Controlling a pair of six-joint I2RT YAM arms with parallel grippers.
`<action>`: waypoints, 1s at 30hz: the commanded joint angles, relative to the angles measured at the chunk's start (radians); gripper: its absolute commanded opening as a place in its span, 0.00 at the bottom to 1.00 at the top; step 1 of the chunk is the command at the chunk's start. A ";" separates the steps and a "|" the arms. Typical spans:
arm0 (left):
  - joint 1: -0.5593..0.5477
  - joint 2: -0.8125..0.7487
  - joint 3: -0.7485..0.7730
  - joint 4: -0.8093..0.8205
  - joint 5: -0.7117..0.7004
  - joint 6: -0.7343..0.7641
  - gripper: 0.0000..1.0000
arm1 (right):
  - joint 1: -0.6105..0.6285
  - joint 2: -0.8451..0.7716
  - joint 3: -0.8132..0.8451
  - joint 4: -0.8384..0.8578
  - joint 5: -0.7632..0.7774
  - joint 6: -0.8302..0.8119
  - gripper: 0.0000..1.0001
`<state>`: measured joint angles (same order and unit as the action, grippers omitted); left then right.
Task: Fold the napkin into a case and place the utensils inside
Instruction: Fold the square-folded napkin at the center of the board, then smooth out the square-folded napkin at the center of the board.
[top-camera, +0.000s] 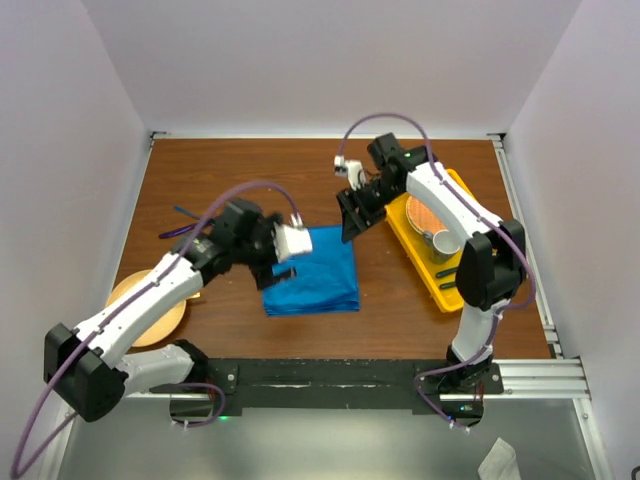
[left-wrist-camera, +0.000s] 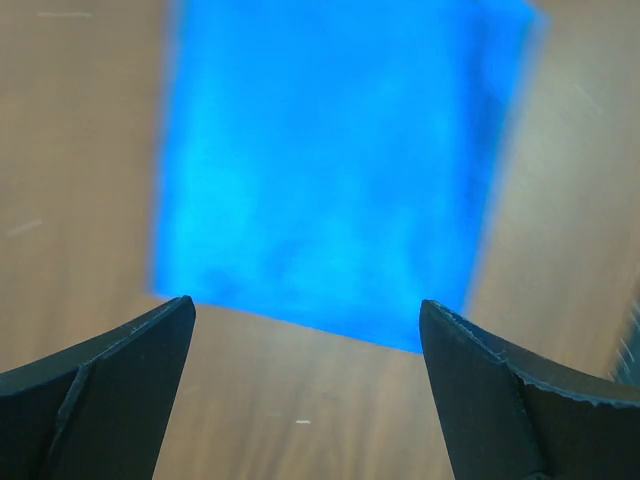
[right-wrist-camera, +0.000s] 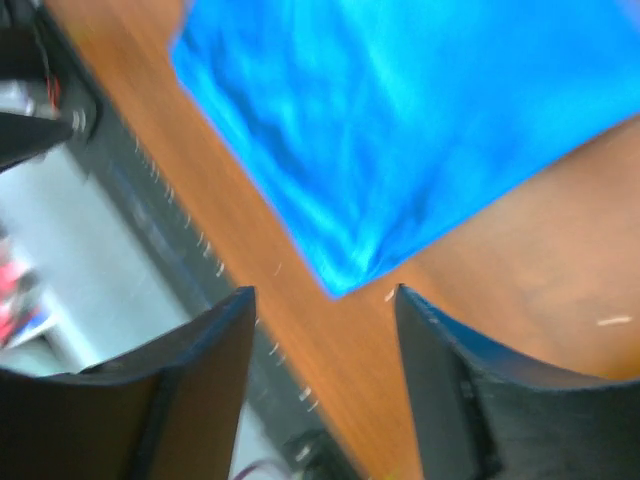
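Observation:
The napkin lies folded into a rough blue square in the middle of the table. It is wider than a narrow packet. My left gripper hovers at its left edge; in the left wrist view the gripper is open and empty, with the napkin just beyond the jaws. My right gripper hangs above the napkin's far right corner; in the right wrist view the gripper is open and empty, with a corner of the napkin between the fingertips. The blue and purple utensils lie at the far left.
A yellow tray at the right holds an orange plate, a grey cup and dark cutlery. A tan plate sits at the front left under my left arm. The black rail runs along the near edge.

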<state>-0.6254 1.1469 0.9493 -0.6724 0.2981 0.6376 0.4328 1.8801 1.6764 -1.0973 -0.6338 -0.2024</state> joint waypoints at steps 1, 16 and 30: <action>0.134 -0.029 0.175 0.279 -0.022 -0.315 1.00 | 0.001 -0.139 0.115 0.240 0.101 0.058 0.72; 0.391 0.224 0.235 0.614 0.445 -1.009 1.00 | -0.009 -0.050 -0.009 0.836 -0.107 0.585 0.98; 0.443 0.585 -0.032 1.080 0.625 -1.447 1.00 | 0.007 0.065 -0.325 1.164 -0.175 0.938 0.98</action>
<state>-0.1848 1.6745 0.9230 0.2272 0.8631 -0.6865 0.4381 1.9114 1.3819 -0.0879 -0.7586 0.6308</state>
